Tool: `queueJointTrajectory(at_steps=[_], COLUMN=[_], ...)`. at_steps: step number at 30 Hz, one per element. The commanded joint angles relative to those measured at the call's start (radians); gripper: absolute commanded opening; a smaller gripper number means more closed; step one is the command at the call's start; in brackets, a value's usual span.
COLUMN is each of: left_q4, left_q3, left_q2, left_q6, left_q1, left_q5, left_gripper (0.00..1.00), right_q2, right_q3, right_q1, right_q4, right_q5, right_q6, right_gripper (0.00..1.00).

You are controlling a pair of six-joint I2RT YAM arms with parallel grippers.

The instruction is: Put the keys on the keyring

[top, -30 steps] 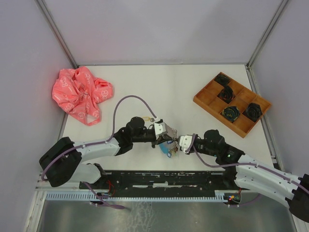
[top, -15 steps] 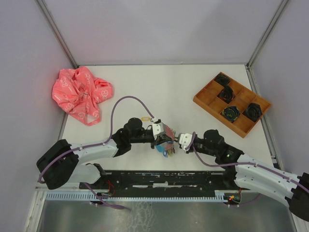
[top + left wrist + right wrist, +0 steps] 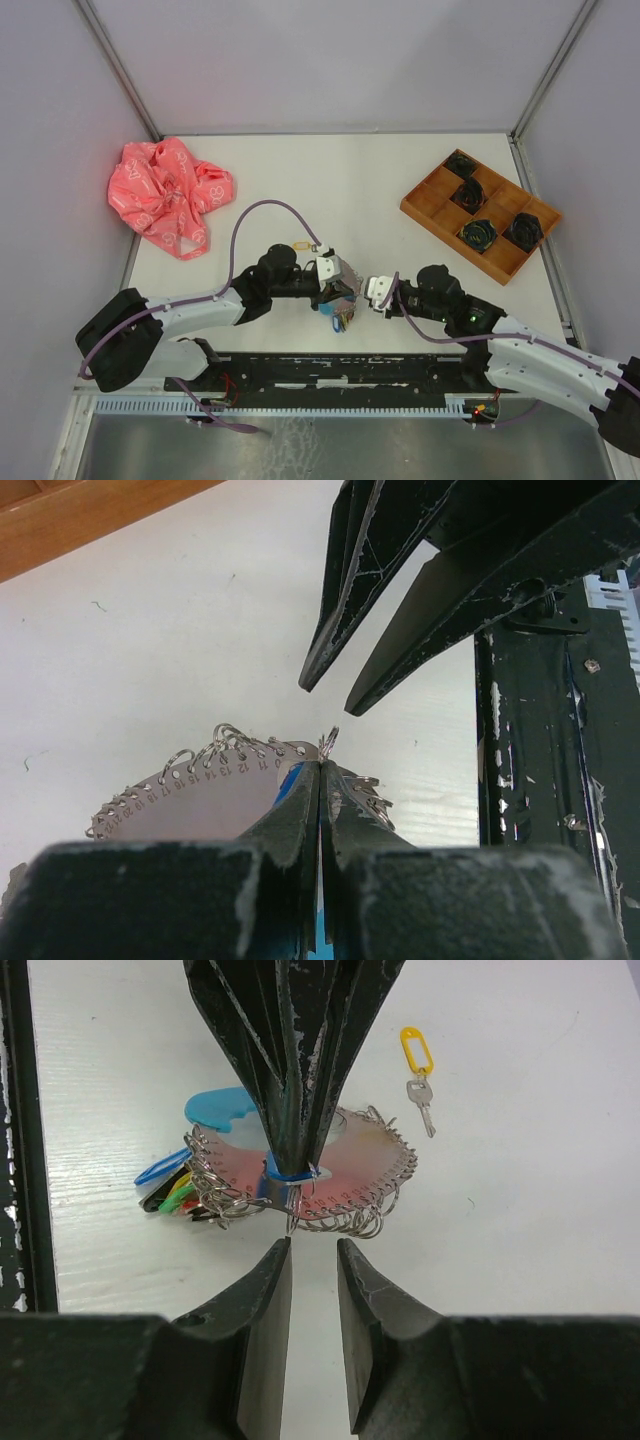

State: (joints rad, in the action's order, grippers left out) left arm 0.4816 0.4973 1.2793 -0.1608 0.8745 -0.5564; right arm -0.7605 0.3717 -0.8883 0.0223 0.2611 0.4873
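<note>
From above, I see my left pincer (image 3: 338, 288) gripping the keyring (image 3: 338, 314) over the desk's (image 3: 350, 180) near edge, with the right pincer (image 3: 371, 291) just beside it. Left wrist: jaws clamped tight on the keyring. Right wrist: jaws narrowly parted, facing it, with a yellow-tagged key (image 3: 423, 1103) lying beyond.

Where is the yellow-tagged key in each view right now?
Top external: yellow-tagged key lies near centre, just above the left gripper in the picture.
Left wrist: not in view.
Right wrist: the key sits upper right, past the ring disc.
Shared landmark: that disc, clamped in the left gripper.
</note>
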Motion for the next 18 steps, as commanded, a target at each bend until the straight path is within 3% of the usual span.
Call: queueJointTrajectory(at_steps=[1,11,18], left_q4=[0.023,0.025,0.018], left_q3=[0.038,0.04,0.038], left_q2=[-0.03,-0.031,-0.036], left_q6=[0.001,0.001,-0.001], left_q1=[0.001,0.0,0.0], left_q5=[-0.011,-0.022,-0.02], left_gripper=[0.03,0.03,0.03], right_q2=[-0.011,-0.126,-0.149], right_q3=[0.053,0.082,0.077], right_q1=[-0.003,-0.003,-0.003], right_q4=[-0.004,-0.08,-0.124], right_q5=[0.03,0.093,0.095], right_q6=[-0.007,-0.047,-0.067], right_gripper=[0.33,0.33,0.24])
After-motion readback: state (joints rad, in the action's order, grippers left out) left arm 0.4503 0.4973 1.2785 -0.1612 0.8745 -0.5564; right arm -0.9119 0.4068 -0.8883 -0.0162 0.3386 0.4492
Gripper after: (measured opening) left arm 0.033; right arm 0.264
